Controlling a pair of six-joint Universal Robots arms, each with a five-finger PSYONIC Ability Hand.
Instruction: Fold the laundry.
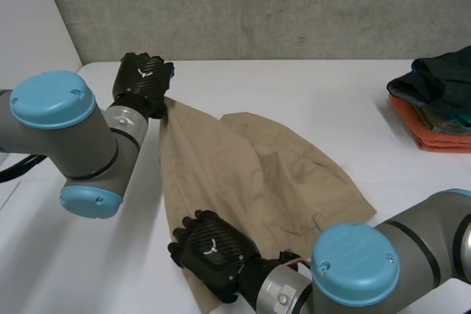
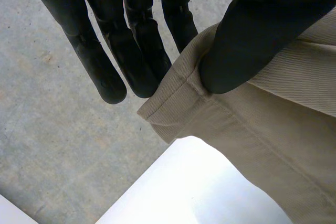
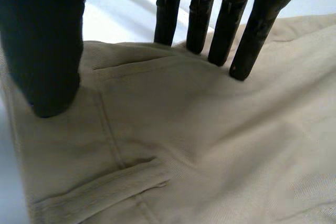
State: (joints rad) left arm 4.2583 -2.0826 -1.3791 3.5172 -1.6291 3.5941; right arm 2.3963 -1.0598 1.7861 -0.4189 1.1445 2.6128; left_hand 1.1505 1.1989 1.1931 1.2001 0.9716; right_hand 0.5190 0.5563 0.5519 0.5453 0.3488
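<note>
- Trousers [image 1: 257, 174], tan, lie rumpled on the table [image 1: 309, 101]; at their near pocket end my right hand [image 1: 210, 251] presses down with straight fingers.
- Farther off, my left hand [image 1: 143, 79] pinches a leg hem.
- Beyond, a clothes pile [image 1: 434, 104] sits done; I judge folding barely begun.

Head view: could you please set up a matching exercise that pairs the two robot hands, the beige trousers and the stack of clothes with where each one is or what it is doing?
Column one:
1. left robot hand
2. right robot hand
3. beige trousers
4. stack of clothes

Column two:
a. at the right edge of the table
b. on the near end of the trousers
c. pinching the far corner of the trousers
d. spread out across the middle of the table

Pairs: 1-c, 2-b, 3-d, 4-a.
</note>
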